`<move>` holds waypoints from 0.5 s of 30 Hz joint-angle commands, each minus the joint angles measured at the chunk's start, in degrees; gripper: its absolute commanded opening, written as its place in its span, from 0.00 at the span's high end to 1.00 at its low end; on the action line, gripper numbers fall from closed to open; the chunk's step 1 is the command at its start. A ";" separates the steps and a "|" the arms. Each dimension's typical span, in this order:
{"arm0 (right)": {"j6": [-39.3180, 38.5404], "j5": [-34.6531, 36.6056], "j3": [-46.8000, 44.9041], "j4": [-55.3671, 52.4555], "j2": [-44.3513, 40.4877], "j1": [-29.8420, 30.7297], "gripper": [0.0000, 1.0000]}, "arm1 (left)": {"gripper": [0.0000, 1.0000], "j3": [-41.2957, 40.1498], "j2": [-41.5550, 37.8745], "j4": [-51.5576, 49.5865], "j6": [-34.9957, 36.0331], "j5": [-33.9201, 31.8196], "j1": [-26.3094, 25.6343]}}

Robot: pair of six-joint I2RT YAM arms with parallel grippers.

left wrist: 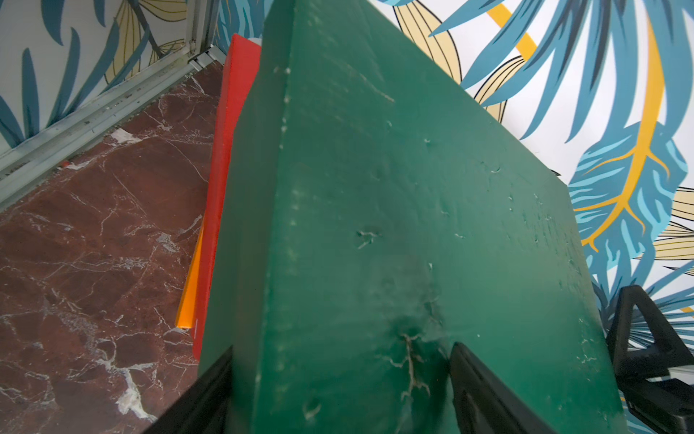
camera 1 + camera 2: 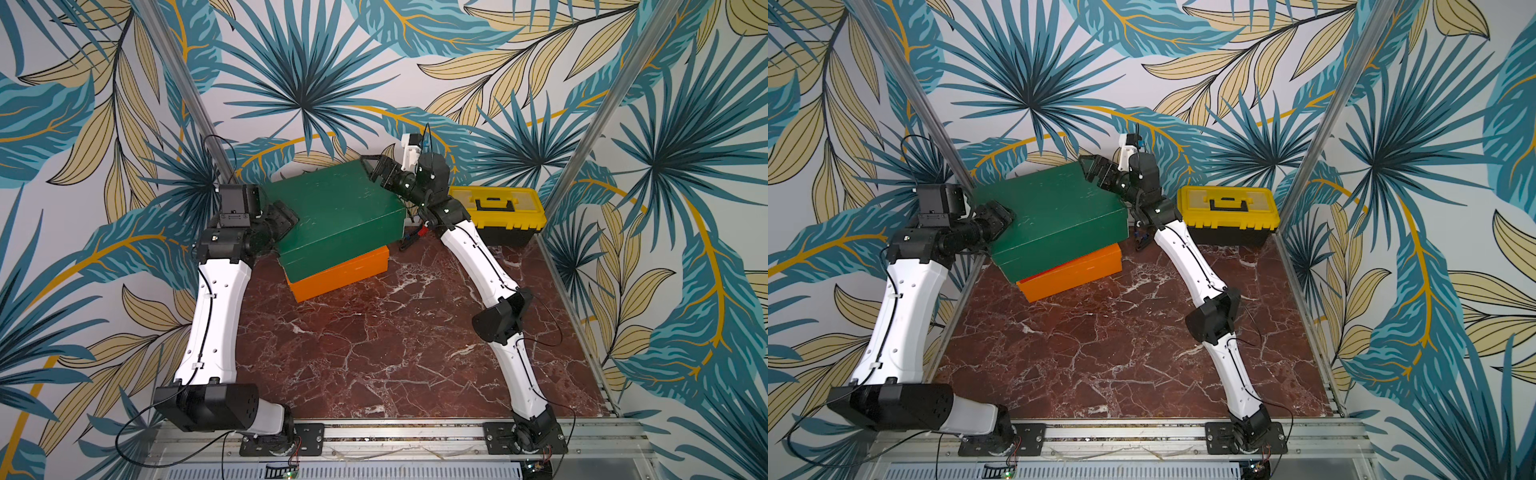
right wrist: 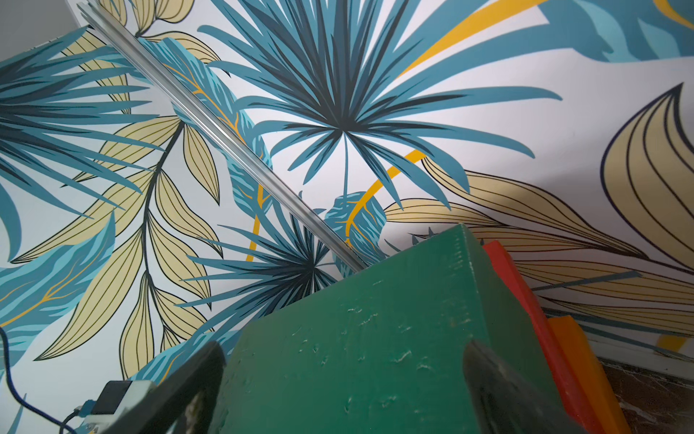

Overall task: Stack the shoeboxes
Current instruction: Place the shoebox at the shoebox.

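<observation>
Nearly done: the green shoebox (image 2: 336,212) tops the stack at the back-left of the counter (image 2: 395,340), by the rear wall, w/ the red shoebox (image 1: 229,150) under it & the orange shoebox (image 2: 340,276) at the bottom; red shows only in the wrist views & as a thin strip in the top right view. Green lies skewed vs. orange, and whether it rests flat can't be told. The step in hand looks like seating the top box. That is best done by turning it square w/ the two below, lowering both ends evenly, then letting go one side at a time so nothing slides. The left pincer (image 2: 284,214) is open at green's left end, jaws well spread, one finger over the scuffed lid, the other by the side wall, contact unclear. The right pincer (image 2: 372,166) stands spread wide at the far-right corner, apparently grasping nothing; one finger overlaps the lid, contact unclear. A yellow-lidded toolbox (image 2: 498,208) sits apart, back-right.
</observation>
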 commanded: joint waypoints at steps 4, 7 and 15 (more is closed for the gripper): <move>7.83 -14.30 0.30 2.36 2.81 8.33 0.01 | 0.16 3.02 2.16 12.11 0.40 15.58 -3.14; 7.87 -14.06 0.29 2.54 3.67 8.01 0.01 | 0.16 3.28 3.21 12.30 0.75 15.42 -2.82; 8.55 -16.33 -2.50 1.07 1.95 3.02 0.01 | 0.16 4.12 6.92 12.92 1.02 16.10 0.21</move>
